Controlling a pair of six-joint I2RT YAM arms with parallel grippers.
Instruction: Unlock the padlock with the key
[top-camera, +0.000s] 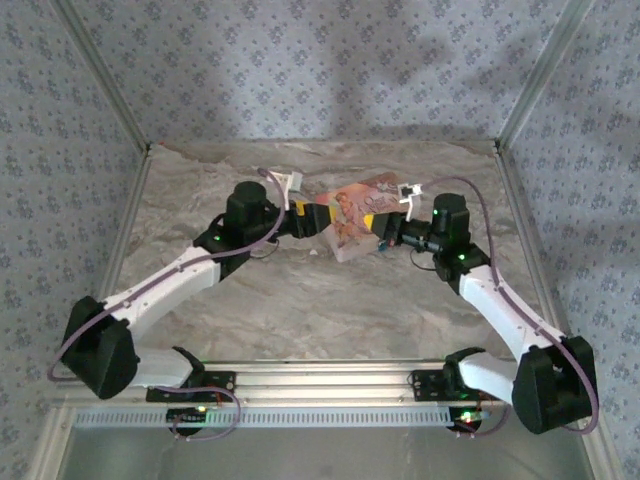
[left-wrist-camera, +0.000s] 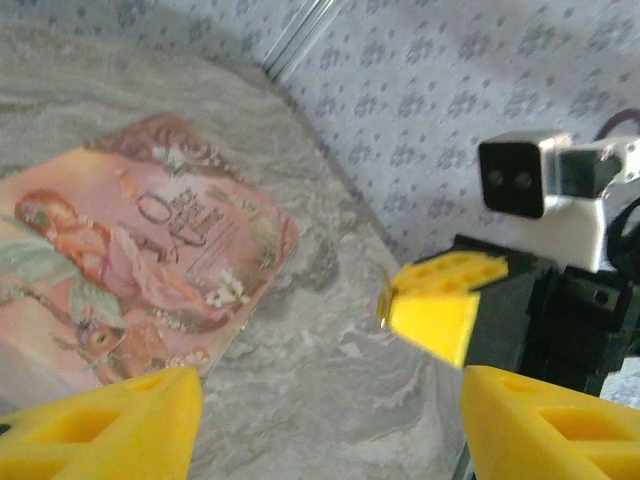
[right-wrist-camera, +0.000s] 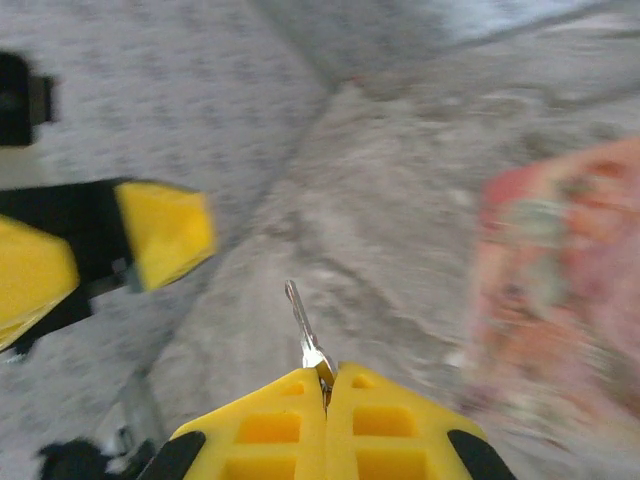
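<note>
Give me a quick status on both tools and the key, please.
Left tool open, empty. Right tool shut on key. Pink box lies between the tools.

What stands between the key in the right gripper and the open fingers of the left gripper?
Nothing visible. The key is pinched in the right gripper, and the left gripper is open. Between them there is only air. The pink box lies on the table below.
</note>
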